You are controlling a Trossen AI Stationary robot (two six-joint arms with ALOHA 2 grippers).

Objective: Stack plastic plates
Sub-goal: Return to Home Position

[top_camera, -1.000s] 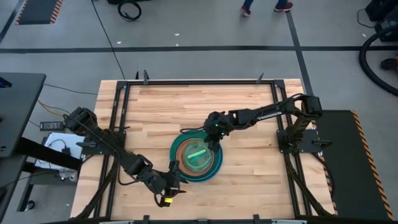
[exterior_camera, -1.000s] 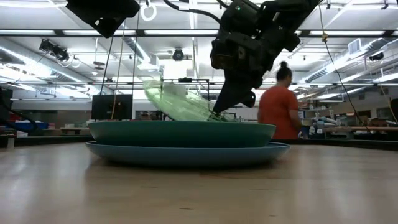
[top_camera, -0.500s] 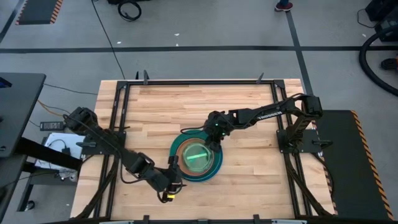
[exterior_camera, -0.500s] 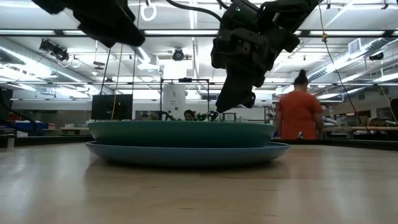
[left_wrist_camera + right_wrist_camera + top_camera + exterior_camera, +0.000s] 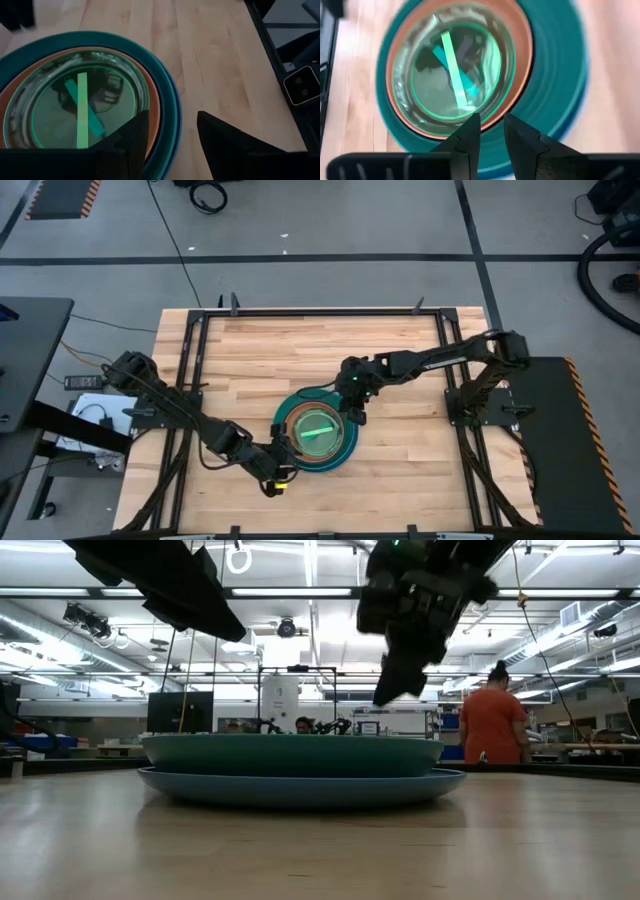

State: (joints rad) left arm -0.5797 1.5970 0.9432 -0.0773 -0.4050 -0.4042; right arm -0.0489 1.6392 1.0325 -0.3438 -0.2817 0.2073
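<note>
A robotics lab in a workshop hall: the butcher-block surface [image 5: 400,470] sits in a black metal frame [image 5: 320,311] on grey, tape-lined concrete floor [image 5: 300,235], a cable coil [image 5: 208,195] at 12 o'clock. The low view shows ceiling strip lights [image 5: 280,592], cluttered workbenches [image 5: 585,748] and a person [image 5: 497,725] toward 3 o'clock.

There is one stack of plastic plates [image 5: 315,435], with four rim colours visible. The left gripper [image 5: 284,471] and the right gripper [image 5: 357,413] make two. Two people are present.
</note>
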